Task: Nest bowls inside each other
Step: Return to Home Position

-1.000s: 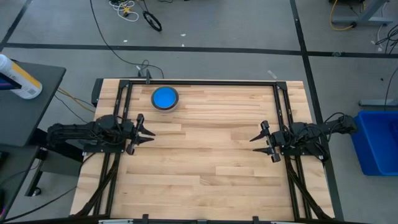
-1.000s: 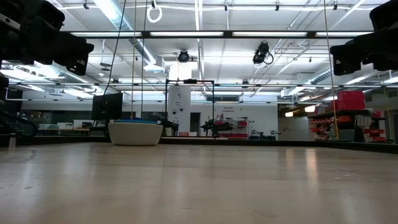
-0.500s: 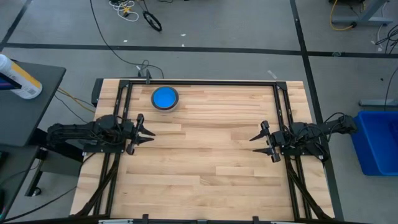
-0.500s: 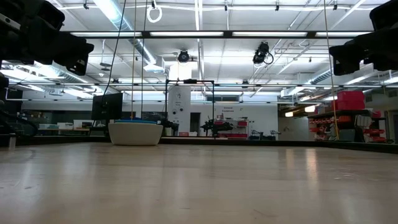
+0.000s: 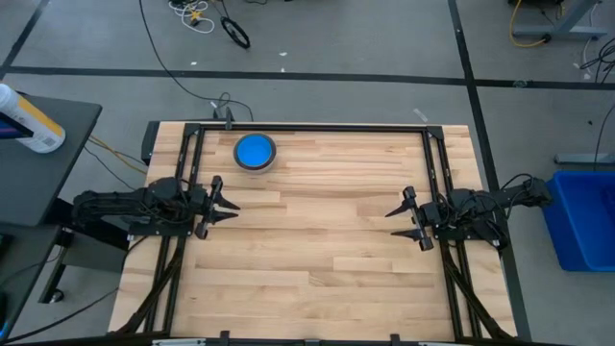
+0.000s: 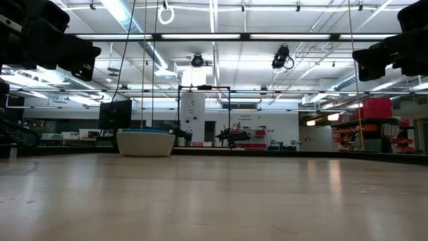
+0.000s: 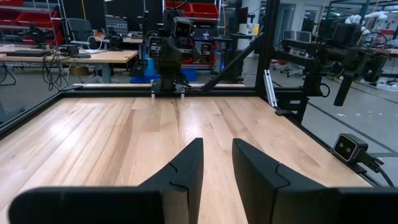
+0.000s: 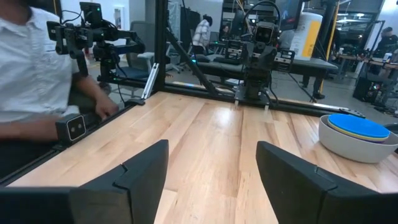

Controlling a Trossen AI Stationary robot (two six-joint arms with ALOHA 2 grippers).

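Note:
The bowls stand as one nested stack [image 5: 255,152] near the table's far edge, left of centre. A grey bowl [image 8: 348,146] is outermost and rests on its base on the wood. A yellow rim and a blue bowl [image 8: 357,126] show inside it. The low view shows the stack [image 6: 146,143] far off. My left gripper [image 5: 233,210] hovers level at the table's left side, nearer than the stack, open by a narrow gap [image 7: 217,149] with nothing in it. My right gripper [image 5: 392,223] hovers level at the right side, wide open [image 8: 211,155] and empty.
Black frame rails [image 5: 307,126] run along the table's far, left and right edges. A person in a white shirt [image 8: 31,74] sits beyond the near edge. A blue bin [image 5: 586,216] stands on the floor to the right, and a dark side table with a bottle [image 5: 29,120] to the left.
My right gripper's fingers have spread slightly wider apart. Both arms have stayed in place, and the stack of bowls has not moved.

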